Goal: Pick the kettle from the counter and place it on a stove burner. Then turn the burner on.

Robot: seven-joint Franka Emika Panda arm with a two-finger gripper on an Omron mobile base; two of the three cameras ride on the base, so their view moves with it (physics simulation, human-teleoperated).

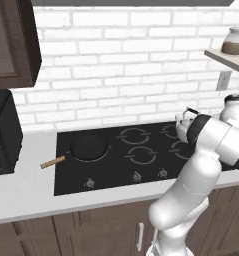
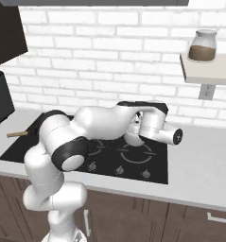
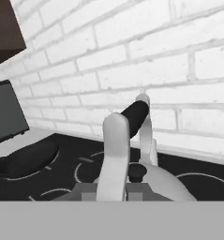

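**Kettle over the cooktop, gripped by its handle**

Kettle [image 1: 184, 123] up over the right part of the black glass cooktop [image 1: 116, 170], toward the far side, near the white brick wall [image 1: 126, 65]. In the left base view, partly hidden behind the dark elbow joint of the arm [image 1: 206, 150]; spout and part of the handle peeking out to the left. In the right base view, only a sliver of the silvery body [image 2: 133, 130] visible under the wrist, above a grey ringed stove burner [image 2: 135, 152]. Cannot tell whether resting on the glass or just above it.

Gripper [image 3: 114, 190] closed on the kettle's arched handle [image 3: 115, 145], seen from the hand view: pale arch with a black grip section rising straight up, black lid knob [image 3: 137, 172] just beside it.

Around it: black frying pan [image 1: 88, 147] with wooden handle on the near-left burner, well apart from the kettle, handle sticking out left over the counter [image 1: 26, 190]. At least four small control knobs [image 1: 136, 176] along the near edge of the cooktop. Dark appliance [image 1: 3, 132] at far left on the worktop, dark upper cabinet [image 1: 13, 40] above it. At right, a wall shelf [image 2: 206, 71] carrying a glass jar [image 2: 203, 46] with brown contents, and a wall outlet [image 1: 223, 80] below it. Dark brown cabinet fronts [image 1: 91, 230] beneath the counter. The robot's own forearm and wrist in the way of most of the kettle from both base cameras.
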